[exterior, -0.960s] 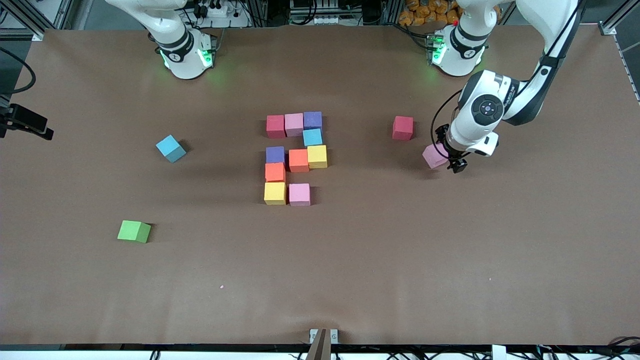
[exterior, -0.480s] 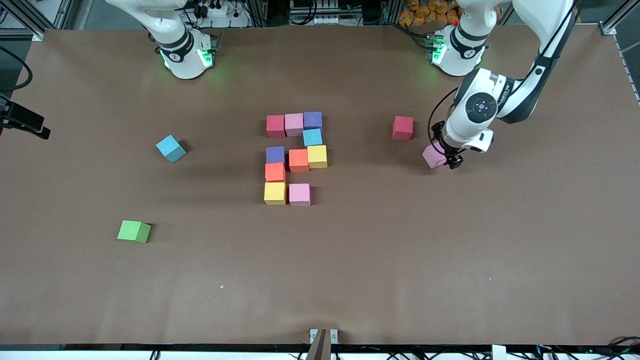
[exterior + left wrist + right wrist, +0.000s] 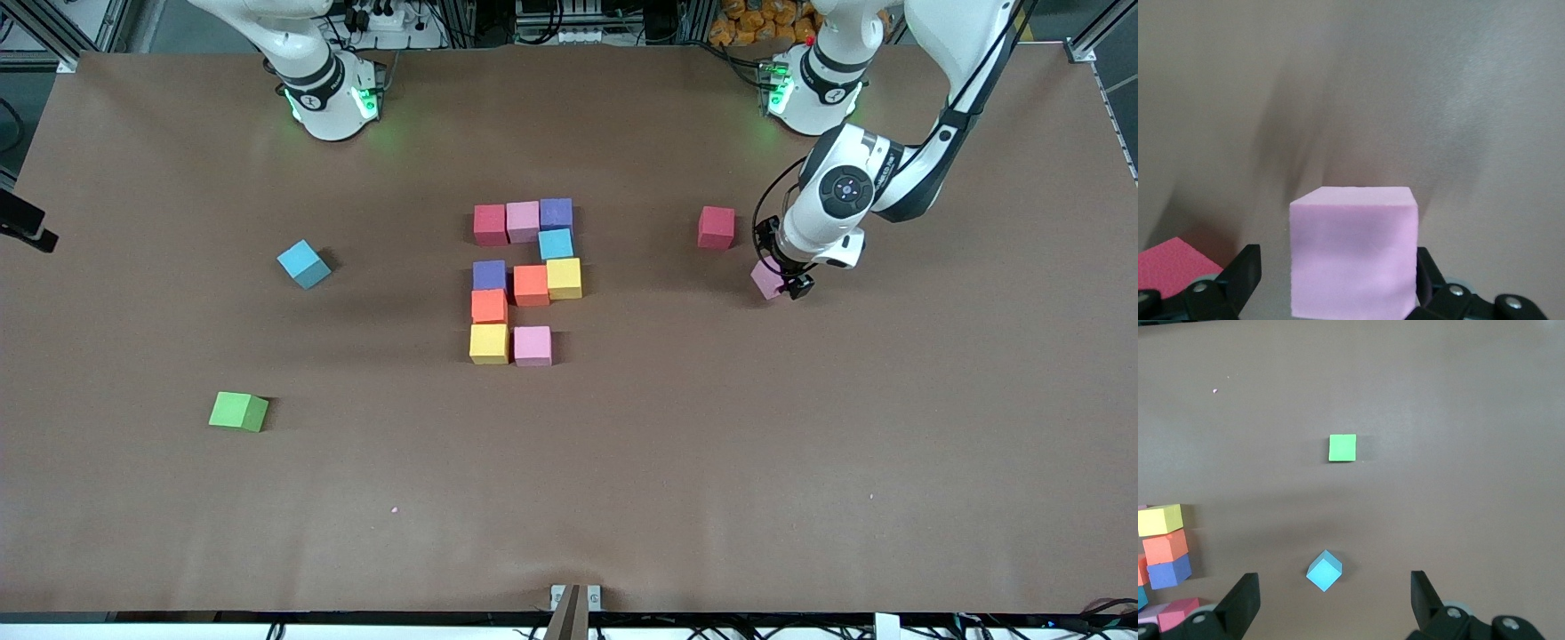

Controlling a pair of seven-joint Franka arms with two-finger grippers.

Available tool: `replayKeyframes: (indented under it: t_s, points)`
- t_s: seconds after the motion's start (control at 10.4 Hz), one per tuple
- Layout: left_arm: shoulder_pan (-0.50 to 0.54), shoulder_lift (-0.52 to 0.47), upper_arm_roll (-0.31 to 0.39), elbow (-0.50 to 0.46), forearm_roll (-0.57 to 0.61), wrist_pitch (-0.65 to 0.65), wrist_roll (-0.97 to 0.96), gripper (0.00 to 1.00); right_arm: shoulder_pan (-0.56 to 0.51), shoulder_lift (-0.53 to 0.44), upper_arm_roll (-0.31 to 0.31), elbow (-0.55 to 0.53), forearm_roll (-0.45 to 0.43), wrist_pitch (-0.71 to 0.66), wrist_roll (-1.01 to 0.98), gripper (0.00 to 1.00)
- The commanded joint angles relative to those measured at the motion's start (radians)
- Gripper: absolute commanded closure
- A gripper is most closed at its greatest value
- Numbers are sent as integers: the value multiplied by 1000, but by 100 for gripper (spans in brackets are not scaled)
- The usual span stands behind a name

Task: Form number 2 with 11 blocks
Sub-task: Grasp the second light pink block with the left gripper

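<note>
Jaws spread around pink block point(image 3: 1351, 257), brown table point(image 3: 800, 444)

No readable text, label, brand or number shows anywhere.

The left gripper point(image 3: 789, 281) hides half the pink cube point(image 3: 766, 279) (front view).

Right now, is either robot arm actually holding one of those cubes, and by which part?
Nothing is held. The left end effector straddles the loose pink cube, fingers open beside its side faces. The right end effector is empty.
</note>
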Motion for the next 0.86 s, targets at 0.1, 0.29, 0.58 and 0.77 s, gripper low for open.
replayKeyframes:
  t_s: [0.1, 0.29, 0.58, 0.77]
  points:
    - [16, 20, -3, -13, -19, 30, -12, 0, 0, 5, 14, -5, 27, 24, -7, 0]
    - [36, 25, -2, -13, -19, 30, -30, 16, 40, 7, 14, -18, 51, 18, 0, 0]
    - [54, 31, -2, -7, -8, 29, -31, 94, 44, 8, 14, -37, 62, 26, 6, 0]
    - [39, 31, -3, 21, 20, 23, -30, 94, 29, 10, 11, -38, 68, 49, 2, 0]
